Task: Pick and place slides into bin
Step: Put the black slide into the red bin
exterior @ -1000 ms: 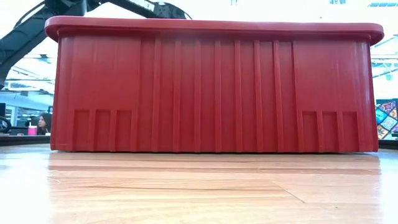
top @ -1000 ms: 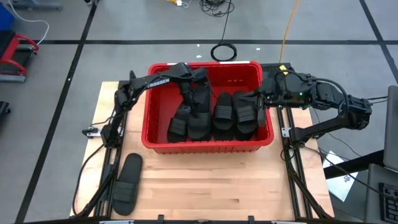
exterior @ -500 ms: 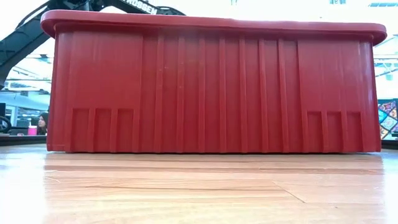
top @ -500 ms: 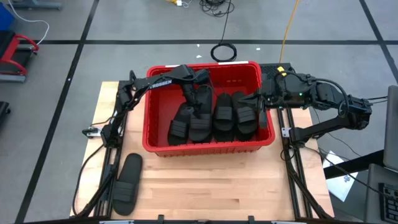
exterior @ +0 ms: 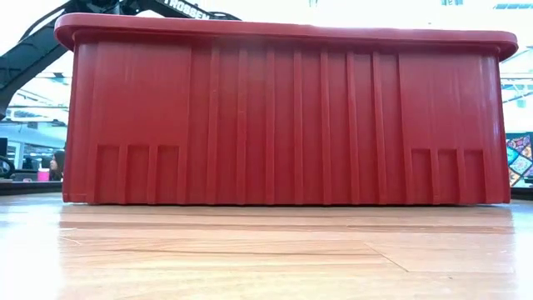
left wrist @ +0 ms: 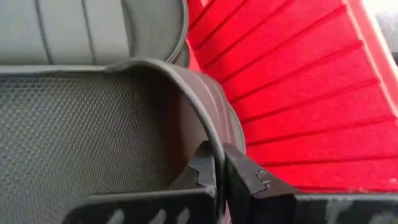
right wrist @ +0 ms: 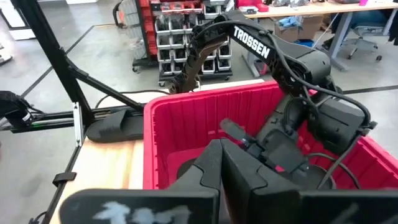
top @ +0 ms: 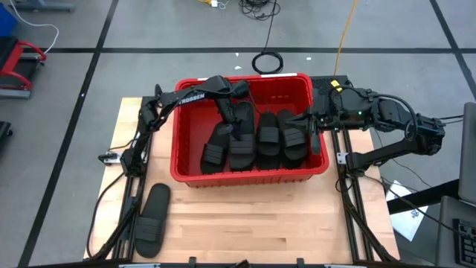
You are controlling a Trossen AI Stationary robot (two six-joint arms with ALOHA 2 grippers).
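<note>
While the tabletop (top: 245,223) carries everything here, the red bin (top: 249,176) is the biggest thing on it, standing toward the far side between the two arms. Four black slides (top: 256,138) lie inside the bin side by side, their long axes running from the near wall to the far wall, straps up and soles down. The left arm reaches over the bin's far left corner, and the left gripper (top: 236,125) is down among them; in the left wrist view its jaws are pinched shut on the thin edge of the held slide (left wrist: 93,137), with the bin's ribbed red wall just beside it. That slide already sits within the bin, so the step in hand looks like the release. The right gripper (top: 312,128) waits over the bin's right rim, jaws closed on nothing.

One loose slide (top: 152,219) remains outside, on the near left corner of the tabletop, well apart from the bin. Its long axis runs near to far, slightly slanted. It lies on the left arm's side, toward the near edge from the left jaws, so I judge the left arm better placed to fetch it.
</note>
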